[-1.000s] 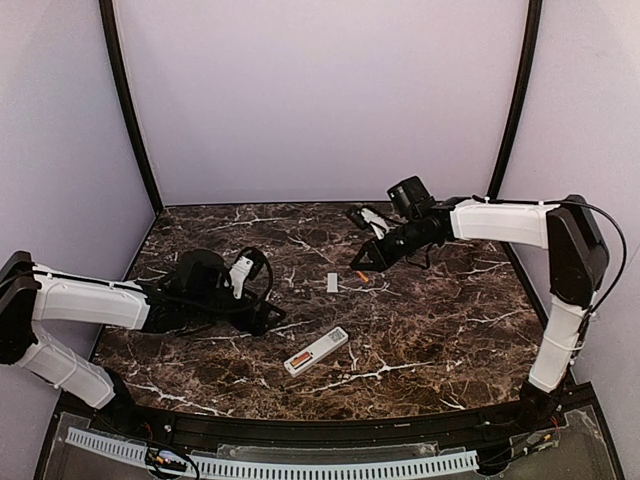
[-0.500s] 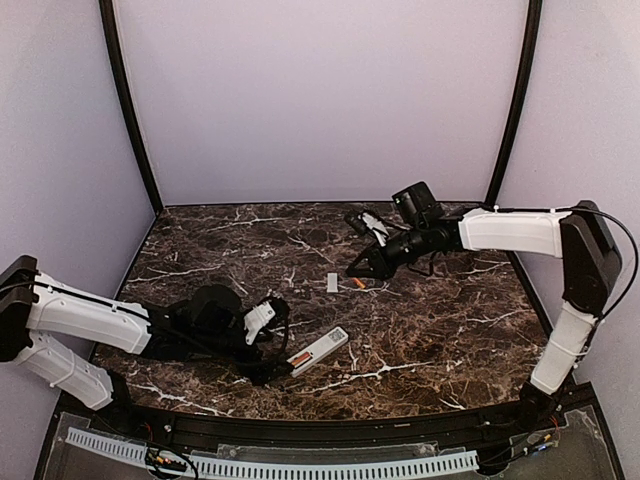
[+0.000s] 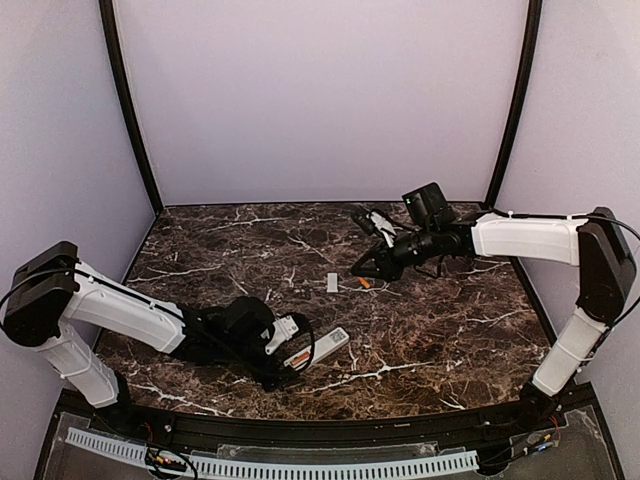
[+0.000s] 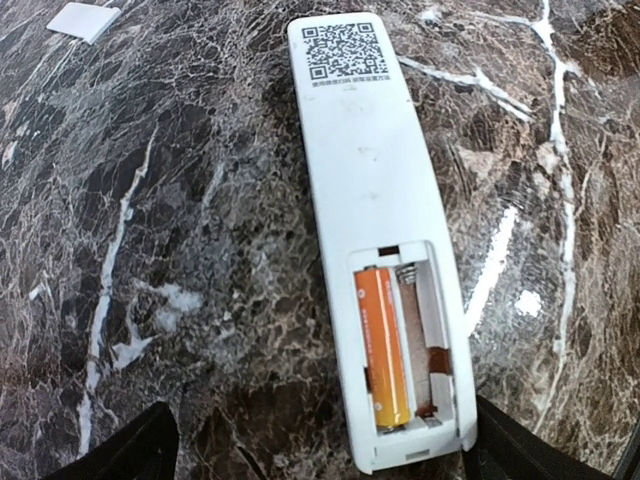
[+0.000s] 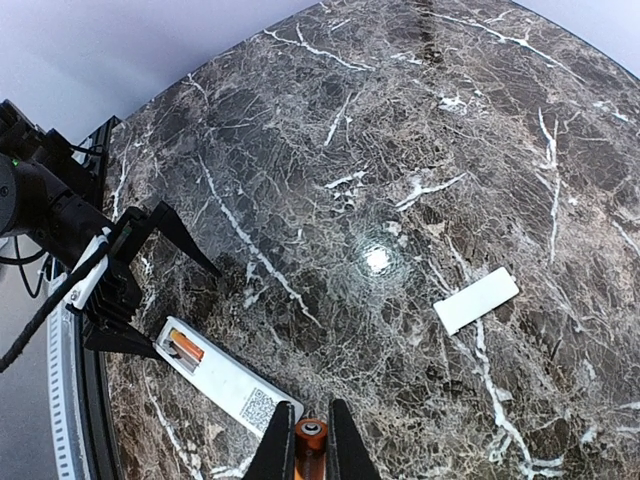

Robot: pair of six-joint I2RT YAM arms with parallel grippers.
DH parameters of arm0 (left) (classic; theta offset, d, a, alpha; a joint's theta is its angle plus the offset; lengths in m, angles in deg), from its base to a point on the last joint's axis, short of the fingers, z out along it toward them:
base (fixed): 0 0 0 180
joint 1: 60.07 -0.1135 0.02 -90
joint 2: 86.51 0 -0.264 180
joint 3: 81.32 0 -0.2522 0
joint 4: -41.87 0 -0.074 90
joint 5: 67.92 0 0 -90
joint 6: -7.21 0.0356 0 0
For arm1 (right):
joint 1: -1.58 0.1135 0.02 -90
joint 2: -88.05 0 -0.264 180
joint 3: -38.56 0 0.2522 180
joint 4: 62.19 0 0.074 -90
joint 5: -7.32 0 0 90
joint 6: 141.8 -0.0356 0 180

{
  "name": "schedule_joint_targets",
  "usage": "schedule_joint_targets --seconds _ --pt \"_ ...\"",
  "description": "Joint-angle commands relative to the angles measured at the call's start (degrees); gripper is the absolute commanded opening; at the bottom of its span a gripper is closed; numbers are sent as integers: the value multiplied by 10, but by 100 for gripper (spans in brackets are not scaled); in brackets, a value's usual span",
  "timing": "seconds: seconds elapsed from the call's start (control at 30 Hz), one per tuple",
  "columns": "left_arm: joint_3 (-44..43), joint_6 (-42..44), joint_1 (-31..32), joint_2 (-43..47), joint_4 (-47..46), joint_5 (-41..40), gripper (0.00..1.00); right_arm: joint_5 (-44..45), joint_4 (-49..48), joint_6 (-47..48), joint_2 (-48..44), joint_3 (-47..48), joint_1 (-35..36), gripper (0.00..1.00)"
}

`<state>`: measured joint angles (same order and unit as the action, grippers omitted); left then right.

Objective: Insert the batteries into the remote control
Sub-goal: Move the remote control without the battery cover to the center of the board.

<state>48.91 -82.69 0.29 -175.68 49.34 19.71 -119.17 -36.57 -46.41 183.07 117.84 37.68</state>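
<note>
Right gripper (image 5: 310,450) pinches the 2nd battery (image 5: 309,433); left gripper (image 4: 325,460), spread wide, straddles the remote control (image 4: 370,180): 1 seated battery (image 4: 385,350), 1 empty bay (image 4: 430,330).

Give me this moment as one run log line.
left jaws: open, flanking remote control slot end | right jaws: shut on second battery | slot: first battery seated, other bay empty
</note>
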Motion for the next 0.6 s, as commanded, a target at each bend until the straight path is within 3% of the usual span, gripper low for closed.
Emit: schedule_joint_targets --seconds 0.0,0.27,0.57 --pt "-16 7 4 -13 28 -80 99 5 -14 10 -20 -12 -1 0" --pt "-9 22 -13 -7 17 -117 99 -2 -17 18 -18 -17 -1 0" --pt "12 2 -46 17 -6 -93 99 10 -33 5 -10 -12 15 0"
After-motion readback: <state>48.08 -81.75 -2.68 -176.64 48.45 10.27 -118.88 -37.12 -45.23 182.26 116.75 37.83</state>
